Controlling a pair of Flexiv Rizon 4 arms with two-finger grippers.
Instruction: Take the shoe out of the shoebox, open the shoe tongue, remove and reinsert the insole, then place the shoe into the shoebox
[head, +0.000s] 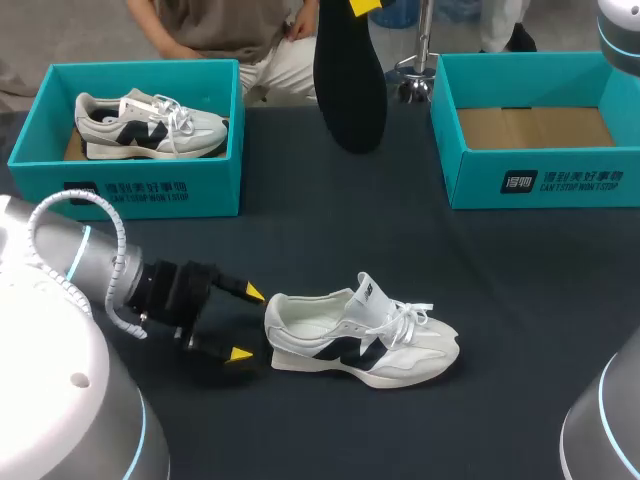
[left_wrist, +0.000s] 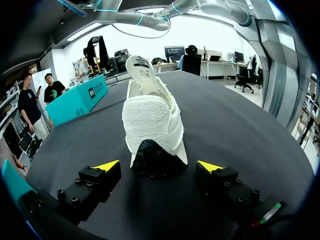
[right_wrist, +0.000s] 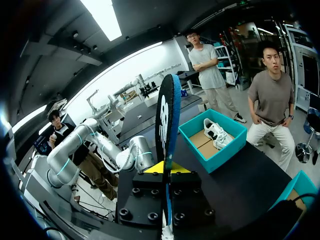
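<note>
A white shoe (head: 365, 340) with black side marks lies on its sole on the dark table, toe to the right, tongue lifted. My left gripper (head: 246, 323) stands open just behind its heel, fingers apart on either side and not touching. In the left wrist view the heel (left_wrist: 152, 125) sits just ahead of the left gripper (left_wrist: 159, 167), whose jaws stand wide. My right gripper (head: 362, 6) holds the black insole (head: 350, 80) high over the table's far side, hanging down. The right wrist view has that gripper (right_wrist: 164, 167) shut on the insole (right_wrist: 166, 115), seen edge-on.
An empty teal shoebox (head: 540, 185) stands at the back right. A second teal shoebox (head: 130, 190) at the back left holds another white shoe (head: 150, 125); the right wrist view has this box (right_wrist: 220, 150) too.
</note>
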